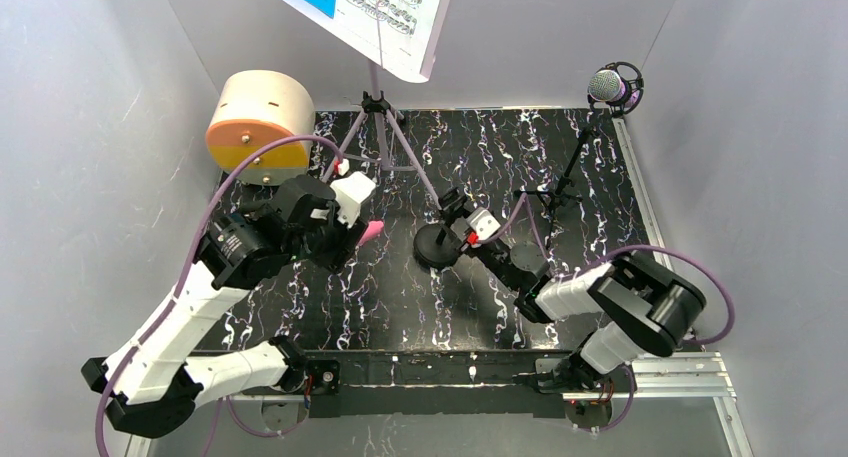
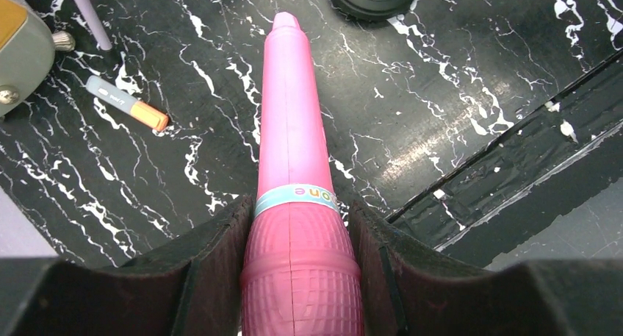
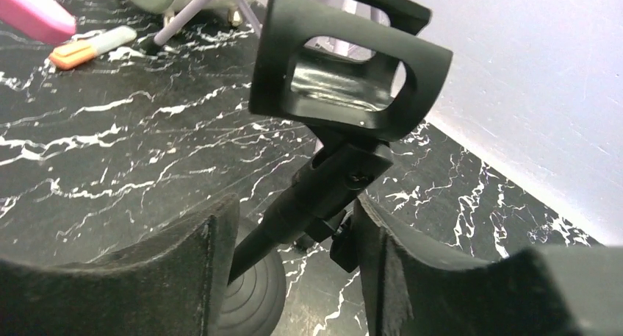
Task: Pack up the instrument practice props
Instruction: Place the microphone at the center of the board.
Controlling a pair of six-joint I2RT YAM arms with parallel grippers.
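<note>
My left gripper [image 2: 297, 277] is shut on the head of the pink handheld microphone [image 2: 294, 152], whose handle points away over the table; its pink tip [image 1: 371, 232] shows past the gripper [image 1: 350, 227]. My right gripper [image 3: 294, 262] is open around the stem of a black desk mic stand [image 3: 323, 189] with an empty clip [image 3: 345, 64] and a round base [image 1: 437, 247]. The left finger stands off the stem; the right finger [image 3: 397, 270] touches its knob. The lilac music stand [image 1: 378, 97] carries blue and white sheet music [image 1: 360, 7]. The silver-mesh purple mic [image 1: 607, 84] is on its tripod [image 1: 555, 192].
A cream and orange round box [image 1: 262, 122] stands at the back left. An orange-capped marker [image 2: 128, 104] lies on the black marble mat near the music stand's legs [image 1: 350, 137]. Grey walls close in on three sides.
</note>
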